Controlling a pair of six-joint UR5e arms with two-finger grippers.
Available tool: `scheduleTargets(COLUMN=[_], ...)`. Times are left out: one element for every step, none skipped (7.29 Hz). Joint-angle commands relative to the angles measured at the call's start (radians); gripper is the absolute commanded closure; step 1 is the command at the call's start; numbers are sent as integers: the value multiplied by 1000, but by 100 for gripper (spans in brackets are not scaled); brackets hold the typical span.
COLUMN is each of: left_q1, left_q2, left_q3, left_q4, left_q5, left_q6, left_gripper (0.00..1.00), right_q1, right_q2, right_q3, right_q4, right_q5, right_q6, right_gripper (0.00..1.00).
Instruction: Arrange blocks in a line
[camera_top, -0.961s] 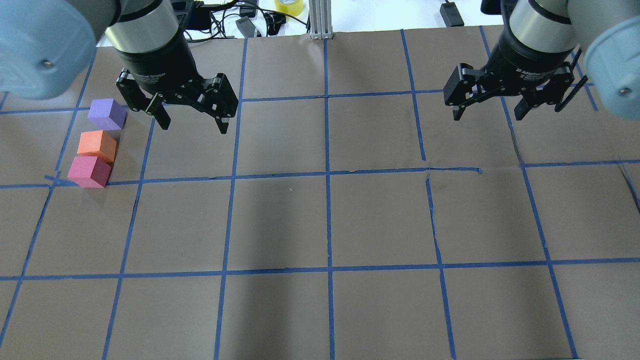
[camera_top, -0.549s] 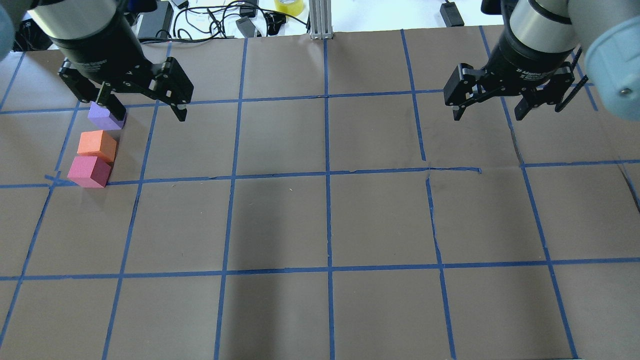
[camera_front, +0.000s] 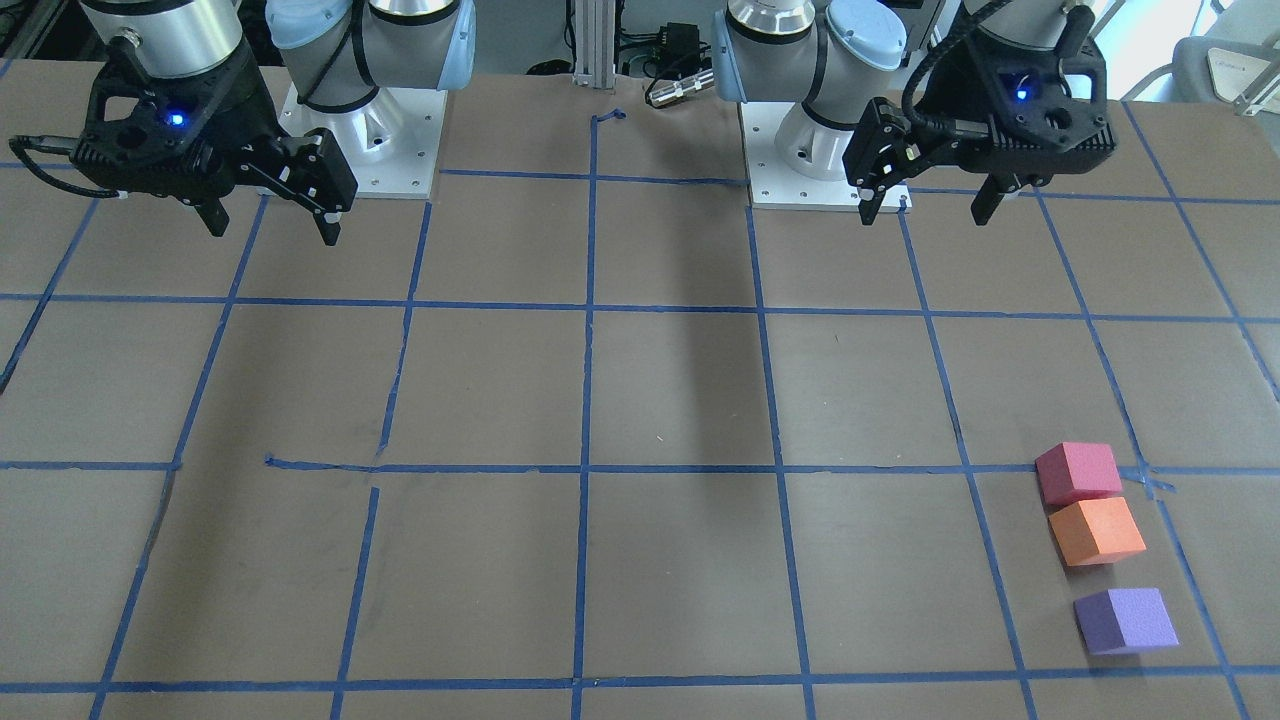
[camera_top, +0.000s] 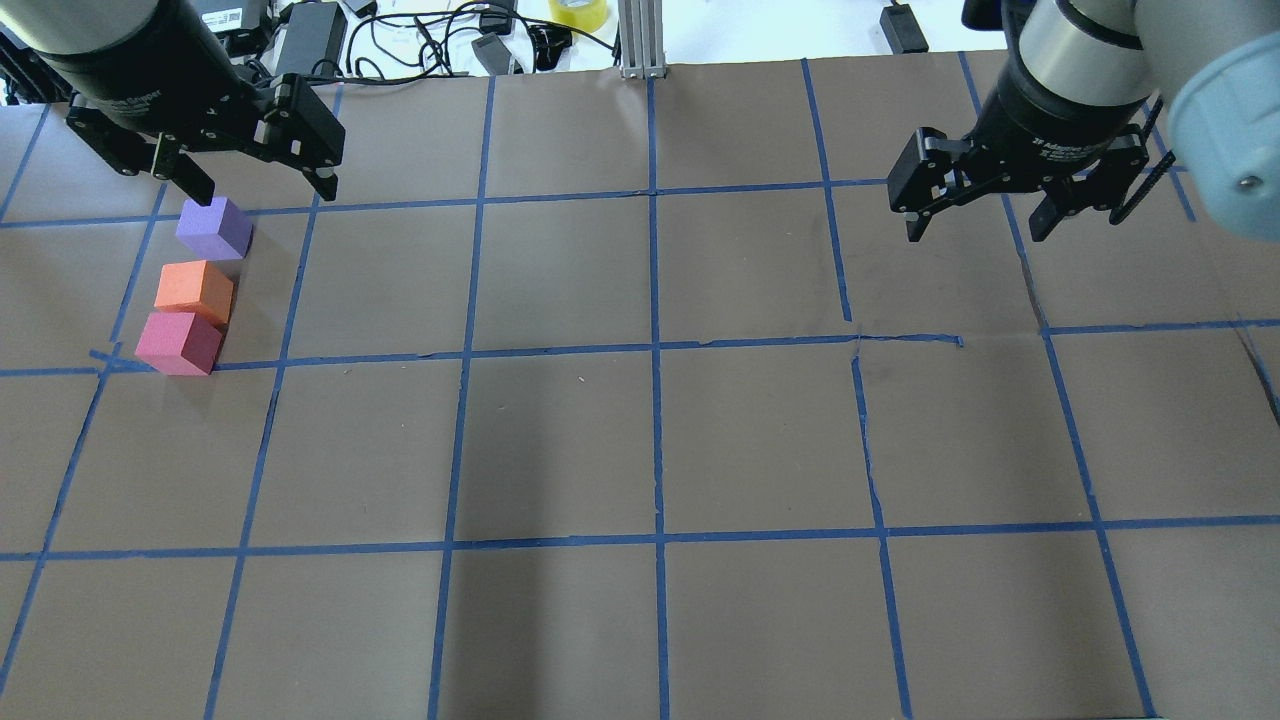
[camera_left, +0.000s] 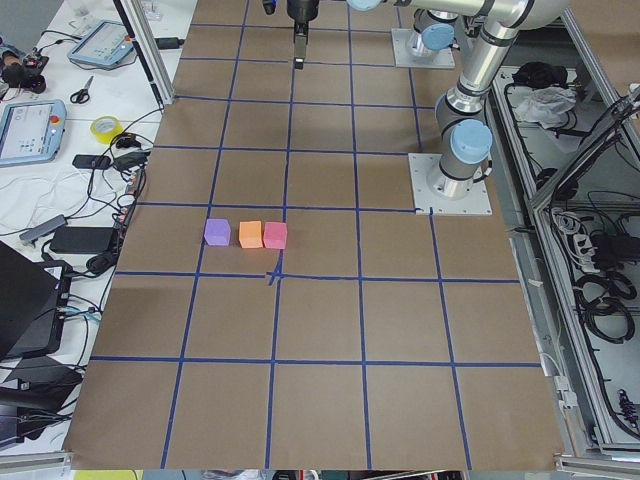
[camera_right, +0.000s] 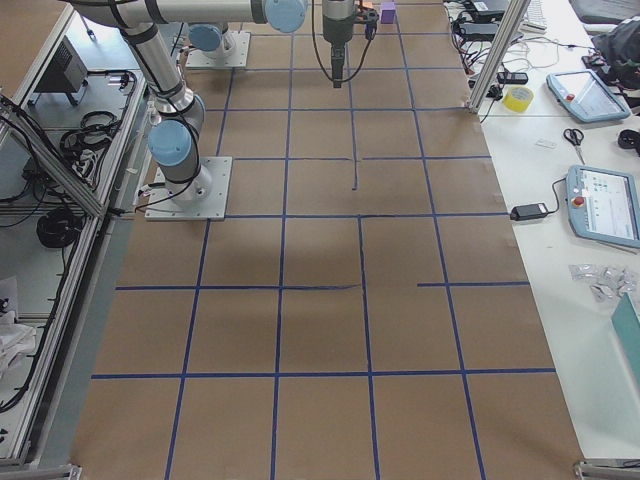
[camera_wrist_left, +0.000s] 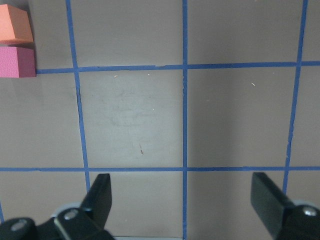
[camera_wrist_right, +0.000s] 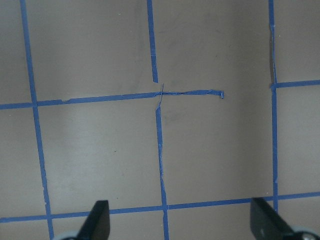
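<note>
Three foam blocks lie in a row near the table's left side: the purple block (camera_top: 214, 228), the orange block (camera_top: 194, 290) and the pinkish-red block (camera_top: 178, 342). Orange and pinkish-red touch; purple sits a small gap away. The front view also shows the pinkish-red (camera_front: 1078, 472), orange (camera_front: 1096, 531) and purple (camera_front: 1126, 620) blocks. My left gripper (camera_top: 265, 188) is open and empty, raised well above the table (camera_front: 925, 213). Its wrist view (camera_wrist_left: 184, 200) shows only the orange (camera_wrist_left: 15, 25) and pinkish-red (camera_wrist_left: 16, 61) blocks at the top left. My right gripper (camera_top: 975, 232) is open and empty over bare table (camera_wrist_right: 180, 220).
Brown paper with a blue tape grid covers the table. Cables, power adapters and a yellow tape roll (camera_top: 577, 12) lie beyond the far edge, beside an aluminium post (camera_top: 640, 40). Both arm bases (camera_front: 360, 150) stand at the robot's side. Tablets and scissors lie on side benches (camera_left: 30, 120).
My left gripper, open throughout, has swung left and up in the overhead view, from right of the purple block to above it. The blocks and the right arm have not moved.
</note>
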Motion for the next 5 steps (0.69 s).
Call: scheduleTargets(left_q1=[-4,-1,5,2,5], left_q2=[-1,0,20,2,26], left_q3=[-18,-20,-29,-29,-31], left_q4=[-16,37,29,38,24], left_q5=[8,12,15,15,17], left_q6=[-14,-14,-1,-14,-2], left_gripper=[0,0,0,0,0], right_q1=[-1,1,1,-1,1], right_q2=[-1,1,-1,1,-1], right_q3=[0,0,0,0,0], right_q4=[0,0,0,0,0], right_q5=[1,1,1,1,1], right_q6=[0,0,0,0,0], right_gripper=[0,0,0,0,0])
